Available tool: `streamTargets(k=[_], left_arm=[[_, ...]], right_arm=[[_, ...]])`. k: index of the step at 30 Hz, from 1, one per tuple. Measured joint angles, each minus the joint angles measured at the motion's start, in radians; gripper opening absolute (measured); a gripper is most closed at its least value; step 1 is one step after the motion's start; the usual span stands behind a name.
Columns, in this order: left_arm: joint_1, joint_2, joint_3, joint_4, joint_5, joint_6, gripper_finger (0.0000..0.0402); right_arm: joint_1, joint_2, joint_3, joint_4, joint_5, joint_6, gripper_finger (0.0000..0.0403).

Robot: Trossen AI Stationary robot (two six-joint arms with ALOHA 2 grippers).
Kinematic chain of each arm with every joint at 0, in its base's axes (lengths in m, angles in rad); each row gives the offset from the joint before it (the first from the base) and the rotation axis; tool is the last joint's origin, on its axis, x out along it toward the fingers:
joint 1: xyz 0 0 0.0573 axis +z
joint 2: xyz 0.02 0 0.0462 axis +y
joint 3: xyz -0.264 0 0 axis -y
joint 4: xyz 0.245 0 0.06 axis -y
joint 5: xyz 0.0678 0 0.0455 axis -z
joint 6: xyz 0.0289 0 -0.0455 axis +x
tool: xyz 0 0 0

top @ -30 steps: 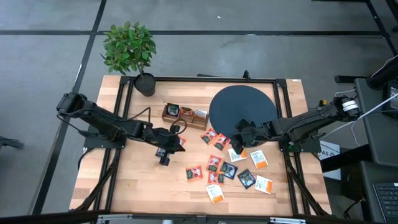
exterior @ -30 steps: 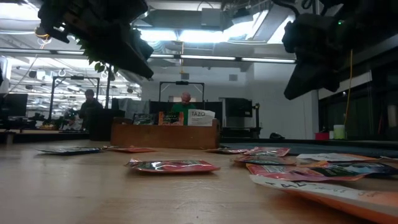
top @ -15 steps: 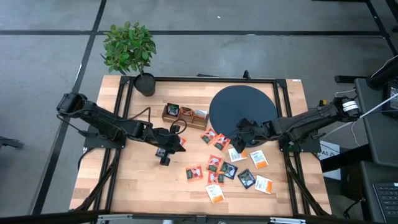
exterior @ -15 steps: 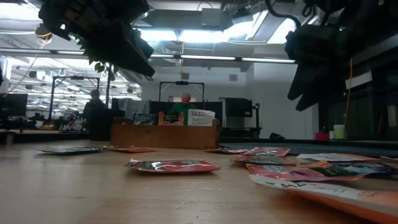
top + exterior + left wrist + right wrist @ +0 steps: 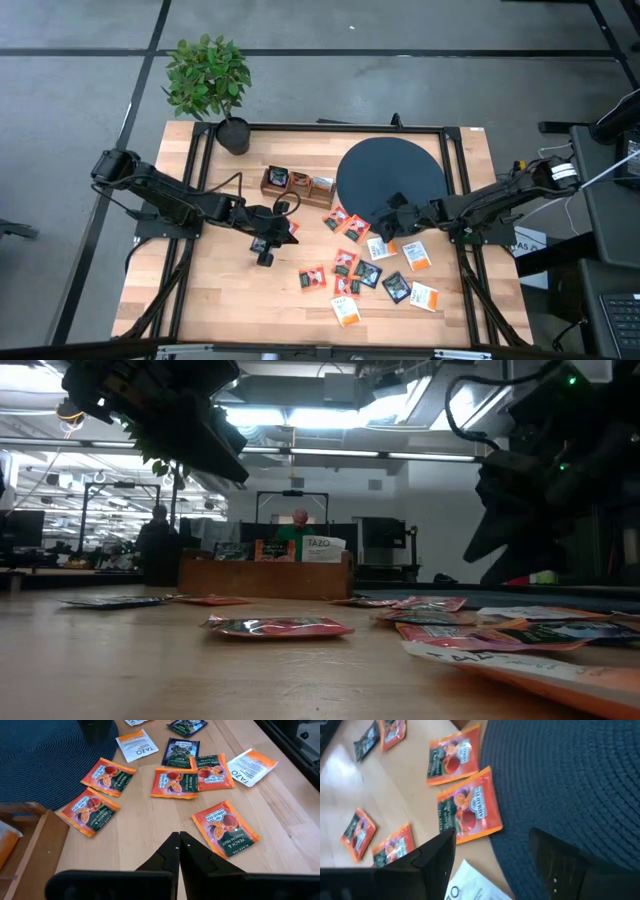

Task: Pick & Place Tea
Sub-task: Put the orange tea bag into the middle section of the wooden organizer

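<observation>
Wooden table [image 5: 220, 290], right end effector [image 5: 381, 232] (released) at disc [image 5: 390, 170] edge, left end effector [image 5: 283, 229] clenched.

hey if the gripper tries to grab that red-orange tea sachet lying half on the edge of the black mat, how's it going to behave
The red-orange sachet looks thin and flat, so it is probably very light and floppy, bending when lifted. Its glossy wrapper may slip between the fingers. It rests partly on the black mat, so that raised edge might help the open right gripper get under it.
</observation>
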Motion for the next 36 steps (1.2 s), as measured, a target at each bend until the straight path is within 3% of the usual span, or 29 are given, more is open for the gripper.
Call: streamTargets(k=[6,15,23,36], left_arm=[[0.0,0.0,0.0,0.002,0.0,-0.003,0.0002],[0.0,0.0,0.0,0.003,0.0,-0.011,0.0004],[0.0,0.0,0.001,0.002,0.0,-0.012,0.0006],[0.0,0.0,0.001,0.0,0.003,-0.011,0.0003]], right_arm=[[-0.026,0.017,-0.003,0.04,0.0,-0.007,0.0252],[-0.031,0.153,0.0,0.168,-0.017,0.001,0.0252],[-0.032,0.245,0.065,0.169,-0.042,-0.01,0.0252],[-0.034,0.254,0.084,0.164,-0.062,-0.006,0.0252]])
